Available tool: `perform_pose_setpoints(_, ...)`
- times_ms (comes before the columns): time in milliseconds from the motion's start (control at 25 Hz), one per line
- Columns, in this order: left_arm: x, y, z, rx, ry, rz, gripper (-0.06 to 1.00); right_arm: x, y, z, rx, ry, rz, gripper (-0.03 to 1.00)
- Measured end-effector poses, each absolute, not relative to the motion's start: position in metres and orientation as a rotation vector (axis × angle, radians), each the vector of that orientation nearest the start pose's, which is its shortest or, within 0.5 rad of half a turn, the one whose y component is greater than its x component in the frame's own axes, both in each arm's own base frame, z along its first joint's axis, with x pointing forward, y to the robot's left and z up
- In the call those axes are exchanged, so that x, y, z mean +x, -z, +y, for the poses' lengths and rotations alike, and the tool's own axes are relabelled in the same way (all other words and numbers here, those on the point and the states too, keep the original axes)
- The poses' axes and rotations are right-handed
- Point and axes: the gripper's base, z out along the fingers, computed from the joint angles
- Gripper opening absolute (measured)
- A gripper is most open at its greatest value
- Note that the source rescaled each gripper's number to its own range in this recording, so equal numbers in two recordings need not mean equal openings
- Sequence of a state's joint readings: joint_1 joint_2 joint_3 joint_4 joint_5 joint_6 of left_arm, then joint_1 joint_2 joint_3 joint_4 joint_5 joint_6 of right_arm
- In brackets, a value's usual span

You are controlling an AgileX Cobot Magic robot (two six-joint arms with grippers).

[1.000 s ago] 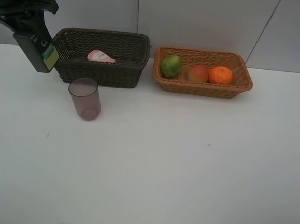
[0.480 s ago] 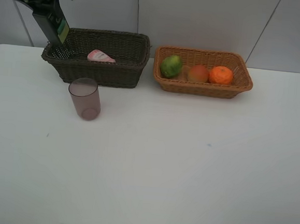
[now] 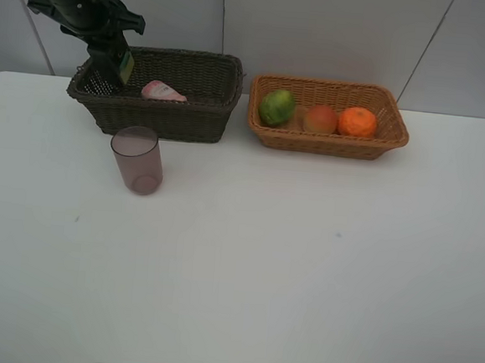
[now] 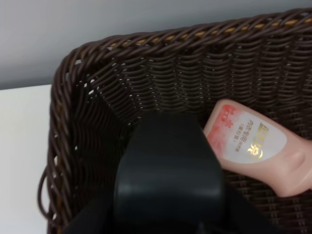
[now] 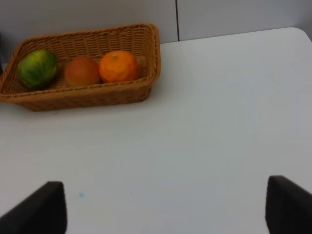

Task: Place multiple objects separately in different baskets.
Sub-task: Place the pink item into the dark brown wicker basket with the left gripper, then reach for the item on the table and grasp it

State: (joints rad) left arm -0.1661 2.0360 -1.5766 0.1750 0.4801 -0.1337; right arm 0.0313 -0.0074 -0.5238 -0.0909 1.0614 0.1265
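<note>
Left gripper (image 3: pixel 113 58), clenched on the bottle (image 4: pixel 168 180), has swung from beside the dark basket (image 3: pixel 159 120) to over its left end beside the tube (image 3: pixel 162 92), so release looks imminent; the cup (image 3: pixel 137 159) remains on the table; right gripper's fingers spread, empty.

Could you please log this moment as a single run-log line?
left gripper: holding bottle over dark basket | tube inside | cup on table | right gripper: open, idle
</note>
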Motion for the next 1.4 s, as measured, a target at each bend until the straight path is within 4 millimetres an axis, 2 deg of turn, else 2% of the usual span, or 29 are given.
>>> perform_pose_setpoints(280, 0.465, -0.188, -0.071, 0.193, -0.025, 2.450, 0.50, -0.009, -0.284, -0.007, 0.102, 0.007, 2.008, 0.77)
perform_pose_setpoints(640, 0.466, -0.182, -0.071, 0.236, -0.039, 2.457, 0.50, -0.009, -0.284, -0.007, 0.102, 0.007, 2.008, 0.77)
perform_pose_setpoints(720, 0.466, -0.182, -0.071, 0.241, -0.041, 2.457, 0.55, -0.009, -0.284, -0.007, 0.102, 0.007, 2.008, 0.77)
perform_pose_setpoints(840, 0.467, -0.183, -0.072, 0.245, -0.040, 2.444, 0.81, -0.009, -0.284, -0.007, 0.102, 0.007, 2.008, 0.77)
perform_pose_setpoints(920, 0.467, -0.183, -0.072, 0.244, -0.040, 2.444, 0.92, -0.009, -0.284, -0.007, 0.102, 0.007, 2.008, 0.77)
perform_pose_setpoints(1080, 0.464, -0.191, -0.071, 0.240, -0.042, 2.448, 0.96, -0.009, -0.284, -0.007, 0.102, 0.007, 2.008, 0.77)
perform_pose_setpoints(1400, 0.442, -0.231, -0.085, 0.227, 0.002, 2.497, 0.97, -0.009, -0.284, -0.007, 0.102, 0.007, 2.008, 0.77)
